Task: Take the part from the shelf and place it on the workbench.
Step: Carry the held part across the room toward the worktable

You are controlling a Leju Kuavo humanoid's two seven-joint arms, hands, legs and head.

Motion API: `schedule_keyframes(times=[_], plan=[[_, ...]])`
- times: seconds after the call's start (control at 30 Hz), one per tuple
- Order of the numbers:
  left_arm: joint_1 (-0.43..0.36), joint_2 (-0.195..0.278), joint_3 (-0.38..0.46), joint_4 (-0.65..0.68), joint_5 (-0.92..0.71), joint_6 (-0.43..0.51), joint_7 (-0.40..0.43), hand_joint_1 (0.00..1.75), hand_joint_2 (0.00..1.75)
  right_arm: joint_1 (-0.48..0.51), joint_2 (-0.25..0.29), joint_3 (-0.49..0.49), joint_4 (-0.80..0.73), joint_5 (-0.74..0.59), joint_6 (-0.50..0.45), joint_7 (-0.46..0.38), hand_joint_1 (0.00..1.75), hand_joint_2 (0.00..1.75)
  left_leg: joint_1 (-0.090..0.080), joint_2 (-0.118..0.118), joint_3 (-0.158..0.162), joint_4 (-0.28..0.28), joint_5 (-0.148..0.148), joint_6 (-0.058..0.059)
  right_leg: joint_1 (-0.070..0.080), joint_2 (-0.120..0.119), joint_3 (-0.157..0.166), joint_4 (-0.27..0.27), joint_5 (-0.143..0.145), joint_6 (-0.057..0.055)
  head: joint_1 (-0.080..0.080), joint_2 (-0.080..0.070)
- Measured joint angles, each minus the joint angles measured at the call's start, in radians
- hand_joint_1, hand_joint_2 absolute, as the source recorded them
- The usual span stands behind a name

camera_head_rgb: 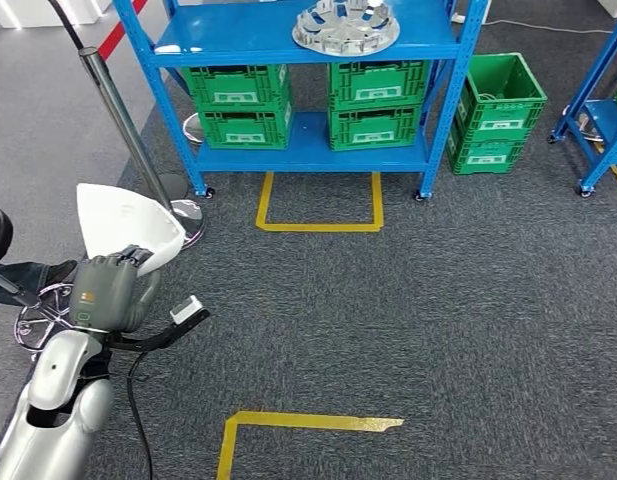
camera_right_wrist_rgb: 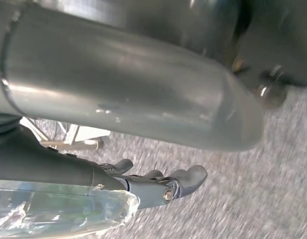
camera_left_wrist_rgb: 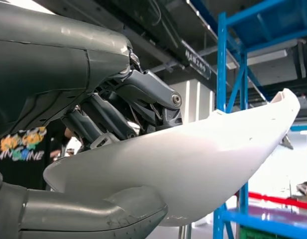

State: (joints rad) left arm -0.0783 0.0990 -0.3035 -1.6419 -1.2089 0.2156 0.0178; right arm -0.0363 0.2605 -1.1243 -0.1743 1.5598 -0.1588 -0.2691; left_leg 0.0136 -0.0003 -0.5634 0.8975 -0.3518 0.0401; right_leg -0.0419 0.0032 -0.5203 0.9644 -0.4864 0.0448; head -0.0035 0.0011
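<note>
My left hand [camera_head_rgb: 109, 292] grips a white curved shell part [camera_head_rgb: 128, 225] at the left of the head view, held above the grey carpet. In the left wrist view the white part [camera_left_wrist_rgb: 189, 159] lies between the dark fingers [camera_left_wrist_rgb: 144, 94] and the thick grey thumb [camera_left_wrist_rgb: 88, 214], its tip pointing toward a blue shelf post. The right hand [camera_right_wrist_rgb: 166, 181] hangs over the carpet in the right wrist view, its fingers stretched out with nothing in them.
A blue shelf [camera_head_rgb: 312, 150] stands ahead with green crates [camera_head_rgb: 244, 100] and a round silver part [camera_head_rgb: 346, 27] on top. Another green crate [camera_head_rgb: 495, 115] sits to its right. A stanchion pole [camera_head_rgb: 120, 120] stands near my left hand. Yellow tape [camera_head_rgb: 290, 422] marks the floor.
</note>
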Motion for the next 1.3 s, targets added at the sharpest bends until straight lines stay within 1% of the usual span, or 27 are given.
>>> schedule_keyframes(times=[0.07,0.13,0.17,0.2,0.27,0.3,0.33,0.37,0.4,0.43,0.47,0.53,0.6,0.67,0.7,0.73,0.77,0.83,0.87,0.93,1.0,1.03,1.07,1.13,1.2,1.23,1.3], plan=[[-0.007,-0.002,0.001,-0.003,-0.004,0.0,0.001,1.75,1.75,0.001,0.001,0.012,-0.002,0.0,-0.012,0.001,0.0,0.0,0.014,-0.006,0.043,-0.087,0.039,0.017,0.006,0.002,-0.019,0.042,-0.036,0.0,-0.005,0.0],[-0.008,-0.003,0.001,-0.002,-0.007,0.0,0.004,1.75,1.75,0.001,-0.001,0.025,-0.003,0.0,-0.023,0.003,0.0,0.0,0.027,-0.015,0.041,-0.1,0.049,0.0,0.001,0.002,-0.07,0.146,-0.095,0.016,0.0,0.0],[-0.004,-0.004,0.001,-0.002,-0.007,-0.001,0.006,1.75,1.75,0.002,-0.002,0.031,-0.004,0.0,-0.027,0.003,0.0,0.0,0.036,-0.021,0.034,-0.095,0.049,-0.016,-0.005,0.002,-0.09,0.185,-0.109,0.028,0.001,0.0],[0.0,-0.004,0.001,-0.001,-0.008,-0.001,0.006,1.75,1.75,0.002,-0.004,0.036,-0.006,0.0,-0.03,0.004,0.0,0.0,0.048,-0.029,0.024,-0.086,0.046,-0.033,-0.013,0.001,-0.093,0.193,-0.104,0.04,0.001,0.0],[0.004,-0.006,0.001,0.0,-0.009,-0.001,0.006,1.75,1.75,0.002,-0.007,0.044,-0.009,0.0,-0.034,0.005,0.0,0.0,0.077,-0.047,-0.007,-0.044,0.036,-0.075,-0.033,0.007,-0.049,0.116,-0.062,0.072,0.002,0.0],[0.005,-0.006,0.001,0.001,-0.01,-0.001,0.006,1.75,1.75,0.002,-0.007,0.047,-0.009,0.0,-0.034,0.005,0.0,0.0,0.087,-0.056,-0.026,-0.014,0.027,-0.097,-0.039,0.025,-0.029,0.087,-0.052,0.088,0.005,0.0],[0.005,-0.005,0.002,0.001,-0.011,-0.001,0.007,1.75,1.75,0.002,-0.007,0.051,-0.01,0.0,-0.036,0.005,0.0,0.0,0.096,-0.064,-0.047,0.022,0.013,-0.117,-0.043,0.042,-0.018,0.073,-0.053,0.088,0.01,0.0],[0.006,-0.005,0.003,0.0,-0.012,0.0,0.007,1.75,1.75,0.003,-0.007,0.054,-0.011,0.0,-0.039,0.007,0.0,0.0,0.1,-0.07,-0.062,0.052,0.002,-0.133,-0.044,0.055,-0.021,0.083,-0.064,0.077,0.013,0.0],[0.007,-0.005,0.003,0.0,-0.014,0.001,0.007,1.75,1.75,0.003,-0.006,0.057,-0.012,0.0,-0.044,0.013,0.0,0.0,0.1,-0.075,-0.07,0.07,-0.004,-0.144,-0.043,0.061,-0.032,0.11,-0.078,0.056,0.012,0.0],[0.007,-0.005,0.004,0.0,-0.015,0.001,0.008,1.75,1.75,0.002,-0.004,0.06,-0.013,0.0,-0.052,0.025,0.0,0.0,0.101,-0.077,-0.075,0.081,-0.006,-0.151,-0.043,0.051,-0.035,0.121,-0.084,0.032,0.008,0.0],[0.007,-0.005,0.005,0.0,-0.016,0.0,0.011,1.75,1.75,0.0,-0.002,0.064,-0.013,0.0,-0.06,0.04,0.0,0.0,0.099,-0.074,-0.076,0.084,-0.003,-0.154,-0.042,0.039,-0.038,0.13,-0.087,0.017,-0.002,0.0],[0.003,-0.003,0.01,0.0,-0.016,-0.004,0.016,1.75,1.75,-0.007,0.008,0.074,-0.014,0.0,-0.077,0.069,0.0,0.0,0.092,-0.044,-0.095,0.127,-0.035,-0.142,-0.032,0.015,-0.039,0.138,-0.086,-0.002,-0.021,0.0],[-0.004,-0.004,0.013,0.0,-0.016,-0.007,0.02,1.75,1.75,-0.012,0.016,0.082,-0.014,-0.002,-0.084,0.079,0.0,0.0,0.074,-0.01,-0.142,0.252,-0.122,-0.116,-0.017,-0.009,-0.038,0.132,-0.079,-0.01,-0.035,0.0],[-0.009,-0.005,0.014,0.001,-0.016,-0.009,0.022,1.75,1.75,-0.015,0.017,0.086,-0.014,-0.007,-0.075,0.064,0.0,0.0,0.053,-0.003,-0.181,0.385,-0.192,-0.091,0.001,-0.033,-0.038,0.124,-0.071,-0.015,-0.038,0.0],[-0.008,-0.006,0.014,0.001,-0.017,-0.009,0.023,1.75,1.75,-0.015,0.016,0.086,-0.014,-0.01,-0.066,0.05,0.0,0.0,0.041,-0.003,-0.181,0.413,-0.203,-0.076,0.01,-0.043,-0.039,0.121,-0.068,-0.018,-0.039,0.0],[-0.006,-0.006,0.014,0.001,-0.017,-0.008,0.023,1.75,1.75,-0.014,0.015,0.087,-0.014,-0.012,-0.058,0.039,0.0,0.0,0.028,-0.003,-0.163,0.402,-0.196,-0.058,0.019,-0.052,-0.042,0.121,-0.066,-0.021,-0.039,0.0],[-0.004,-0.007,0.014,0.0,-0.017,-0.007,0.024,1.75,1.75,-0.012,0.013,0.087,-0.014,-0.013,-0.051,0.032,0.0,0.0,0.015,-0.001,-0.128,0.358,-0.177,-0.038,0.025,-0.059,-0.043,0.12,-0.064,-0.023,-0.039,0.0],[-0.005,-0.007,0.014,0.0,-0.017,-0.004,0.024,1.75,1.75,-0.009,0.014,0.088,-0.014,-0.015,-0.048,0.043,0.0,0.0,-0.011,0.022,-0.055,0.245,-0.149,0.002,0.035,-0.072,-0.046,0.117,-0.059,-0.025,-0.037,0.0],[-0.008,-0.008,0.014,0.001,-0.017,-0.002,0.024,1.75,1.75,-0.01,0.015,0.088,-0.013,-0.016,-0.049,0.054,0.0,0.0,-0.021,0.035,-0.033,0.204,-0.144,0.014,0.037,-0.077,-0.048,0.115,-0.057,-0.023,-0.037,0.0],[-0.014,-0.007,0.016,0.001,-0.017,-0.001,0.024,1.75,1.75,-0.015,0.018,0.089,-0.013,-0.015,-0.052,0.072,0.0,0.0,-0.03,0.047,-0.024,0.174,-0.147,0.018,0.038,-0.086,-0.049,0.108,-0.05,-0.016,-0.038,0.0],[-0.015,-0.006,0.02,0.001,-0.017,-0.001,0.025,1.75,1.75,-0.019,0.022,0.09,-0.013,-0.015,-0.053,0.079,0.0,0.0,-0.028,0.036,-0.016,0.152,-0.137,0.006,0.036,-0.089,-0.047,0.102,-0.049,-0.006,-0.039,0.0],[-0.017,-0.007,0.021,0.002,-0.017,-0.001,0.025,1.75,1.75,-0.02,0.023,0.091,-0.013,-0.015,-0.053,0.08,0.0,0.0,-0.025,0.028,-0.011,0.14,-0.131,0.001,0.036,-0.077,-0.052,0.111,-0.057,-0.002,-0.038,0.0],[-0.019,-0.007,0.022,0.003,-0.017,-0.001,0.026,1.75,1.75,-0.02,0.024,0.092,-0.013,-0.015,-0.054,0.081,0.0,0.0,-0.022,0.021,-0.007,0.129,-0.124,-0.003,0.035,-0.059,-0.067,0.138,-0.075,0.001,-0.036,0.0],[-0.024,-0.008,0.022,0.005,-0.017,-0.001,0.026,1.75,1.75,-0.019,0.024,0.094,-0.013,-0.015,-0.054,0.083,0.0,0.0,-0.022,0.006,-0.008,0.123,-0.119,-0.002,0.034,-0.021,-0.122,0.244,-0.128,0.004,-0.033,0.0],[-0.02,-0.009,0.022,0.008,-0.017,-0.001,0.025,1.75,1.75,-0.014,0.021,0.094,-0.013,-0.016,-0.052,0.071,0.0,0.0,-0.027,-0.011,-0.011,0.123,-0.118,0.0,0.038,-0.01,-0.168,0.327,-0.149,0.002,-0.031,0.0],[-0.016,-0.009,0.022,0.009,-0.017,0.0,0.025,1.75,1.75,-0.011,0.019,0.095,-0.013,-0.018,-0.049,0.058,0.0,0.0,-0.031,-0.02,-0.011,0.123,-0.118,0.001,0.041,-0.007,-0.17,0.324,-0.133,-0.001,-0.031,0.0],[-0.006,-0.009,0.022,0.009,-0.017,0.001,0.024,1.75,1.75,-0.004,0.012,0.096,-0.013,-0.022,-0.043,0.027,0.0,0.0,-0.037,-0.037,-0.009,0.123,-0.118,0.002,0.049,0.006,-0.124,0.218,-0.063,-0.018,-0.031,0.0]])
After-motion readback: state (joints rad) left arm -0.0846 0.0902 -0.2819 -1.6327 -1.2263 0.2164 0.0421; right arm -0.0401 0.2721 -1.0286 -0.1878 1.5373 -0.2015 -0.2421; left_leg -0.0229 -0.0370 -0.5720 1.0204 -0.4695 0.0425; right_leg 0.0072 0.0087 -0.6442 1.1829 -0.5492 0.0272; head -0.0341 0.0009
